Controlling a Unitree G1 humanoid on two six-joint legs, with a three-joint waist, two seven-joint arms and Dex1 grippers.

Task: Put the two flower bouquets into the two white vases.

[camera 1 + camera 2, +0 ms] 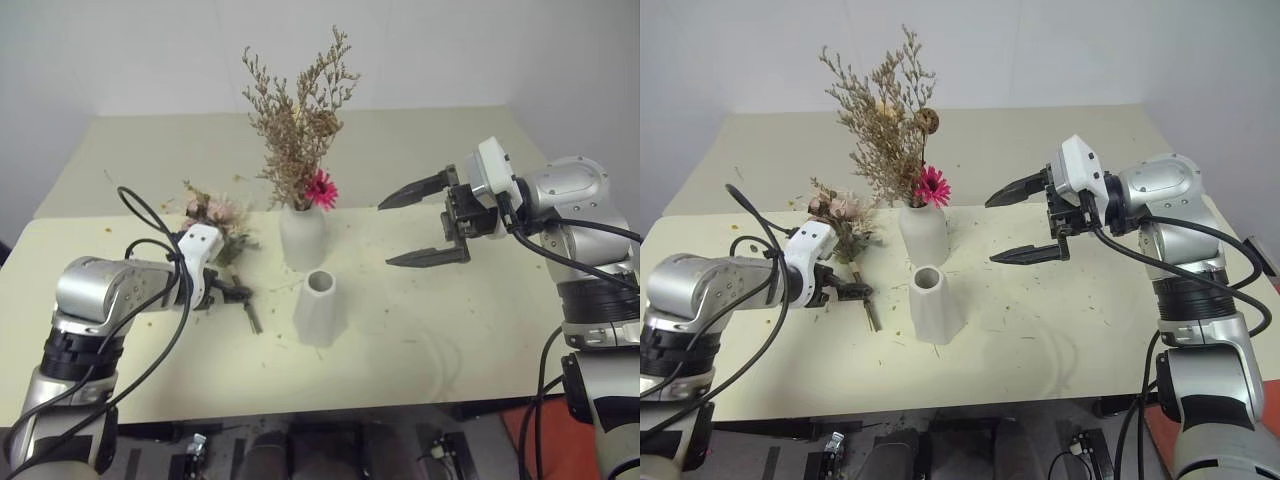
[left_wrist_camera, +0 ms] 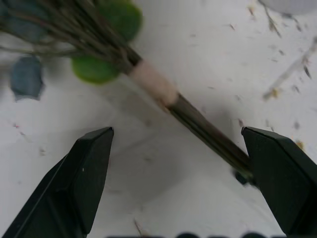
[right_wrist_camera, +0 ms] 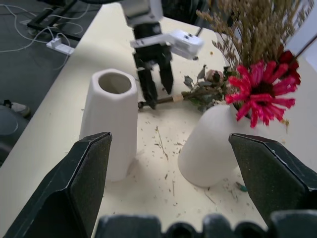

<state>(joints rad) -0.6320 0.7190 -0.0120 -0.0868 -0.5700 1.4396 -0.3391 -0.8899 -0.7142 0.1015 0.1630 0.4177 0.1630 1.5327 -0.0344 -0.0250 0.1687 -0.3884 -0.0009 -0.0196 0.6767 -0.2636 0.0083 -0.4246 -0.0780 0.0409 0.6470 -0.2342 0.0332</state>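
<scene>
Dried tan bouquet (image 1: 298,120) already sits in the round vase (image 1: 302,236); rose bouquet (image 1: 215,218) lies on the table (image 1: 440,330), left gripper (image 2: 178,183) spread wide over its stems. Next: pinch, carry to faceted vase (image 1: 320,308). Right gripper (image 1: 425,222) hangs open, empty

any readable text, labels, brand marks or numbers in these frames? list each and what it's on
None readable: no words, labels, brand marks, numbers or signs show in any view.
Checked, all plain: faceted vase, rounded vase, tan wrap on the rose bouquet stems, left gripper and right gripper casings, table.
</scene>
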